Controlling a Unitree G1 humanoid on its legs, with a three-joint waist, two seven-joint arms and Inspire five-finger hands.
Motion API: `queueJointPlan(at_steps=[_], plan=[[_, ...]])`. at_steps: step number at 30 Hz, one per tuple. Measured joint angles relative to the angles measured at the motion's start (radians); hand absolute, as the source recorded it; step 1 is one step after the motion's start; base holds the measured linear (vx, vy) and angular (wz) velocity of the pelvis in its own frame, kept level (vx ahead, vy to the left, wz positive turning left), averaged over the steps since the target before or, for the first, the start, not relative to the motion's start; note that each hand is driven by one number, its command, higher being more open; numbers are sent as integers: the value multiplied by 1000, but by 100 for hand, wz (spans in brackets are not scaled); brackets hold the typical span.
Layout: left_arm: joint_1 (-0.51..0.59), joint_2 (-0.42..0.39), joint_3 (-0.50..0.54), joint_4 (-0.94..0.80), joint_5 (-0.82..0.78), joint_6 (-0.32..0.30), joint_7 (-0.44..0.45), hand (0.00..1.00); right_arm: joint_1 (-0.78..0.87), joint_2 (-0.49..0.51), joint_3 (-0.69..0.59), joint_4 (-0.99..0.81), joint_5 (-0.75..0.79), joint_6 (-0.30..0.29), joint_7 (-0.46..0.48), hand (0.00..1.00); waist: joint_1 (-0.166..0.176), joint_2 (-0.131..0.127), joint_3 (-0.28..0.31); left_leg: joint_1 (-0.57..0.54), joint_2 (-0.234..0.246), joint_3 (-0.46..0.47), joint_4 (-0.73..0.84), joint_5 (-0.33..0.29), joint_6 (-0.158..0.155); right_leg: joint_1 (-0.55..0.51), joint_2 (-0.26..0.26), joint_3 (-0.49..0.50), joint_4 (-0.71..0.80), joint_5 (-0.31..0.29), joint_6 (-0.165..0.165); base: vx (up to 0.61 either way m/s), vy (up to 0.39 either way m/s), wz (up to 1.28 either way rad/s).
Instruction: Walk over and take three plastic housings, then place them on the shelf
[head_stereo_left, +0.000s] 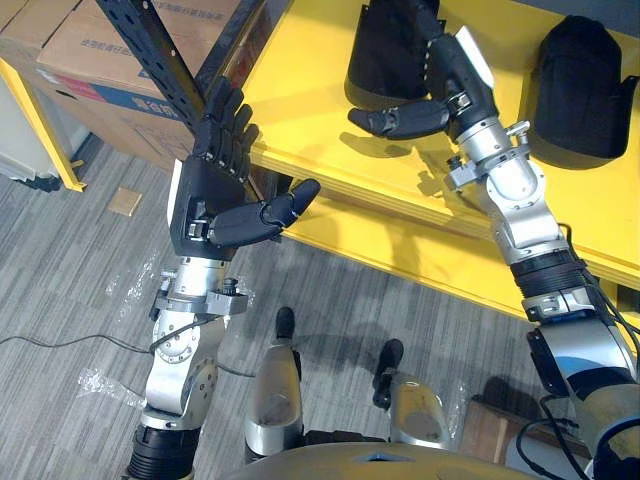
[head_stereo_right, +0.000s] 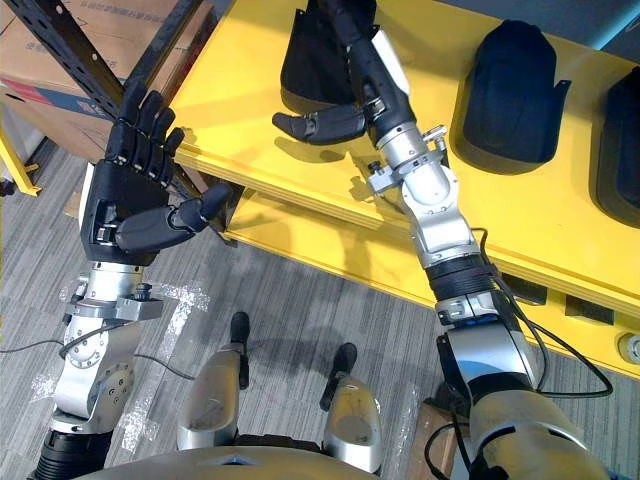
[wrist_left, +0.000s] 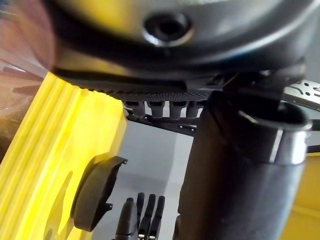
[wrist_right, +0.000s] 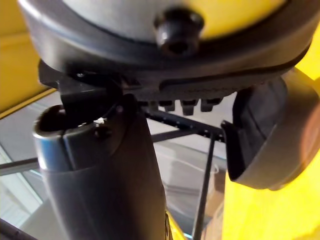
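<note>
Three black plastic housings stand on the yellow table (head_stereo_left: 330, 150): one at the left (head_stereo_right: 305, 60), one in the middle (head_stereo_right: 510, 85) and one cut off at the right edge (head_stereo_right: 625, 150). My right hand (head_stereo_right: 378, 75) reaches over the table beside the left housing (wrist_right: 270, 140), open, with its fingers straight along the housing's right side and its thumb (head_stereo_right: 320, 125) pointing left in front of it. I cannot tell whether it touches. My left hand (head_stereo_left: 215, 190) is raised off the table's left corner, open and holding nothing.
A black perforated shelf upright (head_stereo_left: 160, 60) slants just behind my left hand. Cardboard boxes (head_stereo_left: 100, 45) sit behind it, and a yellow frame leg (head_stereo_left: 40, 120) stands at the far left. The table's front edge (head_stereo_left: 400, 250) runs above grey carpet (head_stereo_left: 60, 280).
</note>
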Motion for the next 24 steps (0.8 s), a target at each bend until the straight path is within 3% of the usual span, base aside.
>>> queueJointPlan(at_steps=[10, 15, 20, 21, 24], plan=[[31, -5, -19, 38, 9, 9, 17, 100, 0, -10, -9, -58, -279, 59, 4, 100, -2, 14, 15, 14, 1, 16, -15, 6, -1, -19, -5, 22, 30, -13, 1, -25, -4, -4], [42, -5, -27, 64, 10, 23, 35, 100, -2, -66, 79, -42, -430, 81, 6, 100, 1, 14, 16, 14, 1, 17, -15, 6, -1, -19, -6, 22, 31, -13, 1, 0, 0, 0], [42, -6, -47, 64, 10, 23, 40, 100, -66, -91, 150, 35, -465, 85, -19, 100, -1, 14, 16, 19, 1, 23, -16, 6, -1, -24, -7, 26, 39, -14, 0, -14, -3, -3], [42, -6, -54, 64, 8, 23, 39, 100, -82, -98, 162, 45, -465, 85, -20, 0, 0, 16, 17, 19, 1, 25, -17, 6, -1, -28, -8, 27, 44, -15, -2, -32, -4, -5], [44, -8, -69, 65, -20, 23, 11, 100, -127, -100, 190, 87, -465, 85, -22, 0, 0, 21, 22, 19, 1, 28, -19, 8, -1, -33, -9, 30, 49, -15, -3, -41, -4, -3]])
